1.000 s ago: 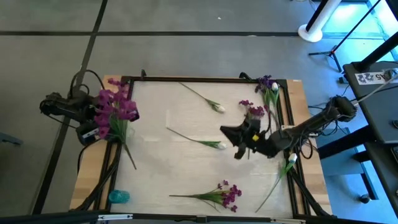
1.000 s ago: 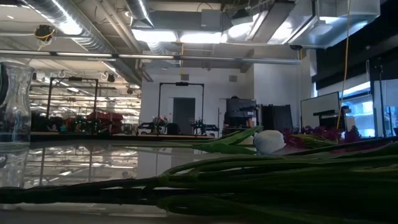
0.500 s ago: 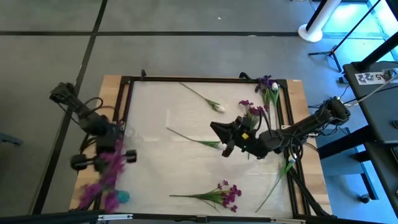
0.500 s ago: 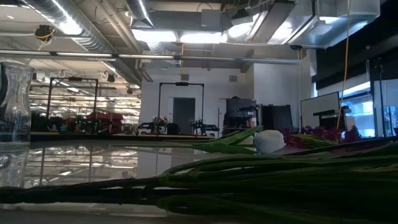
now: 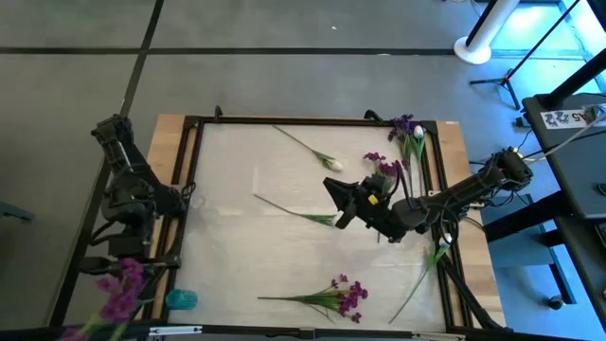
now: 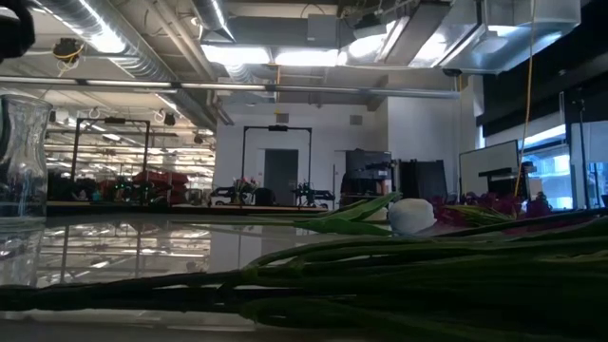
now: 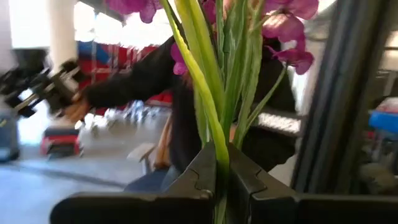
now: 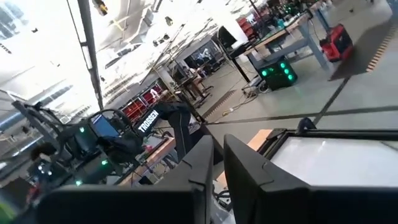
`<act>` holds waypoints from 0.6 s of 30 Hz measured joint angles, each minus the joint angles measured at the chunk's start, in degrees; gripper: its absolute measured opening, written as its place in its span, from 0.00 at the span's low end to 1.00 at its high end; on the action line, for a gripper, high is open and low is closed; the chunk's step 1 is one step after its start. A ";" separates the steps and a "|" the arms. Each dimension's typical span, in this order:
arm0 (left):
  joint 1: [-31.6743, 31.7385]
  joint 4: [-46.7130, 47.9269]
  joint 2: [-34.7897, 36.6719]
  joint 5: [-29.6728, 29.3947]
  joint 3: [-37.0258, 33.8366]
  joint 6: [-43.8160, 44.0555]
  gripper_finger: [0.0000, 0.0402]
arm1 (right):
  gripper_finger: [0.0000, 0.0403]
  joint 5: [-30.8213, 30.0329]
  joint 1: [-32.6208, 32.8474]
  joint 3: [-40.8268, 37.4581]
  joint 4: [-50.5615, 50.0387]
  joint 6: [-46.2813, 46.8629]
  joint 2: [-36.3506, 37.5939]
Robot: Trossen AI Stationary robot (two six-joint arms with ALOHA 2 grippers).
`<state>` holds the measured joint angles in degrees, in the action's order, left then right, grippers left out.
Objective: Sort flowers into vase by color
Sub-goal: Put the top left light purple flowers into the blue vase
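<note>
My left gripper (image 5: 106, 270) is beyond the table's left near corner, shut on a bunch of purple flowers (image 5: 121, 287) with green leaves (image 7: 214, 93). A clear glass vase (image 6: 21, 157) stands at the table's left side. My right gripper (image 5: 337, 197) hovers shut and empty over the table's middle right, just above the bloom end of a white tulip's stem (image 5: 294, 212). Another white tulip (image 5: 327, 163) lies farther back. A purple stem (image 5: 336, 296) lies near the front edge. More purple and white flowers (image 5: 402, 131) lie at the far right. My left gripper pinches the bunch's green stems and leaves (image 7: 221, 163) between its two fingers. The blooms (image 7: 283, 28) stand out past the fingertips. The bunch is lifted clear of the table, out beyond its left near corner.
A black frame (image 5: 189, 152) rims the table. A teal object (image 5: 180, 299) lies at the near left corner. A purple sprig (image 5: 383, 167) and a white tulip (image 5: 440, 248) lie near my right arm. A person shows in the room in the left wrist view (image 7: 155, 81).
My left gripper has swung the purple bunch from beside the vase at the table's left edge toward the near edge and out past the left near corner. My right gripper has moved a little toward the table's left and far edge, over the tulip.
</note>
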<state>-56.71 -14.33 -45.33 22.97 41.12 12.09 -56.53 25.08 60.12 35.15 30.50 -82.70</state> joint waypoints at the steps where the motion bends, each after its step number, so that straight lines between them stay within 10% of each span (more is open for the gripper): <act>1: -0.04 -0.08 0.35 -0.53 -0.63 0.79 0.01 | 0.10 -0.02 0.00 0.00 -0.62 1.51 0.00; 18: -3.66 -16.43 4.96 -9.17 -18.10 1.62 0.01 | 0.10 -7.37 0.05 -0.02 -3.19 5.29 0.04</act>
<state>-60.37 -30.76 -40.37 13.81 23.02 13.70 -63.90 25.13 60.10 31.96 35.79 -82.65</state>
